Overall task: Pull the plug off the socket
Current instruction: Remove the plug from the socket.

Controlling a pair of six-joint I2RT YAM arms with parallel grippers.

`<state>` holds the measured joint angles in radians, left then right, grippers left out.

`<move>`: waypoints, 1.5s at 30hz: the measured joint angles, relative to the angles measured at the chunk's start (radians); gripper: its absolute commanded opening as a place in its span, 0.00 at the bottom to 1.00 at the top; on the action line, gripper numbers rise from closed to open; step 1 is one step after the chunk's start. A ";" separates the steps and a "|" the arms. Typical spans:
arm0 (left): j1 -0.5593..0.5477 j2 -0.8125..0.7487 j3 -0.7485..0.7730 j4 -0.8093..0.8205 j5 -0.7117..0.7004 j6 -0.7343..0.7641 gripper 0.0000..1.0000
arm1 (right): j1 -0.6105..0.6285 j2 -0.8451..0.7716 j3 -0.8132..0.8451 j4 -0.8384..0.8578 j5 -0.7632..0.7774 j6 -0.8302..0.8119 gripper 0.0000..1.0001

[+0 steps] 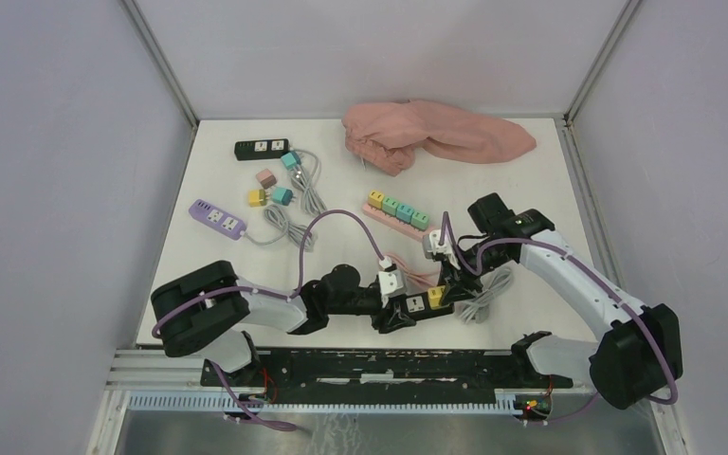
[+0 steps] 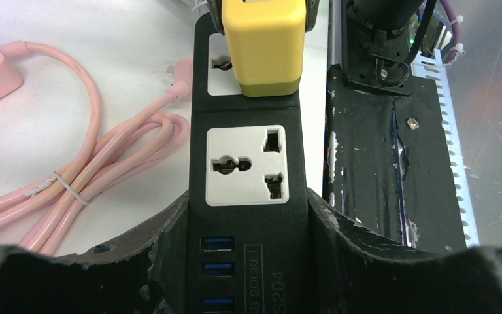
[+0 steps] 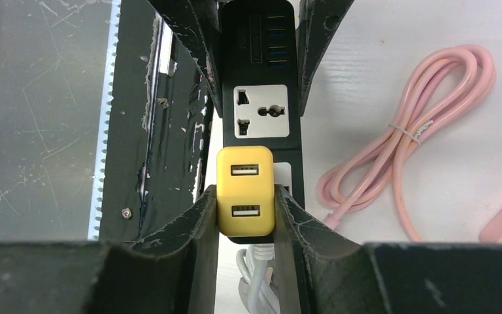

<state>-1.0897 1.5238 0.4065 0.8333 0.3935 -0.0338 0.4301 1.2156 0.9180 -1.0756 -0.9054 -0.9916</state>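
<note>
Left gripper [image 2: 247, 219] clamps the black plastic power strip [image 2: 248, 112]; right gripper [image 3: 246, 209] pinches the yellow cube plug [image 3: 245, 171]; a skewed pull risks slippage.

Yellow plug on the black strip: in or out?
In. The yellow plug sits against the far socket face of the black strip, no prongs showing; the right gripper is clamped on its sides.

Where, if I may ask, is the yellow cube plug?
The yellow cube plug sits low centre in the top view, in the black power strip, gripped by the right tool.
</note>
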 measured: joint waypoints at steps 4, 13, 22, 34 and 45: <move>0.000 0.000 0.000 -0.005 0.000 -0.003 0.03 | 0.010 0.003 0.000 -0.014 -0.003 -0.041 0.00; -0.006 0.006 0.006 -0.032 -0.001 -0.008 0.03 | 0.047 0.025 0.006 -0.013 0.024 -0.014 0.00; -0.005 0.002 0.006 -0.009 -0.026 -0.007 0.03 | -0.010 0.077 0.069 -0.063 0.015 0.005 0.00; -0.008 -0.001 0.006 -0.006 -0.027 -0.007 0.03 | -0.025 0.023 0.016 -0.097 -0.027 -0.182 0.00; -0.011 0.027 0.011 -0.029 -0.023 -0.007 0.03 | 0.040 -0.002 -0.031 0.006 0.018 -0.078 0.00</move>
<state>-1.1007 1.5509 0.4175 0.8043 0.3702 -0.0410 0.4706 1.2140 0.8875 -1.0698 -0.8875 -1.0698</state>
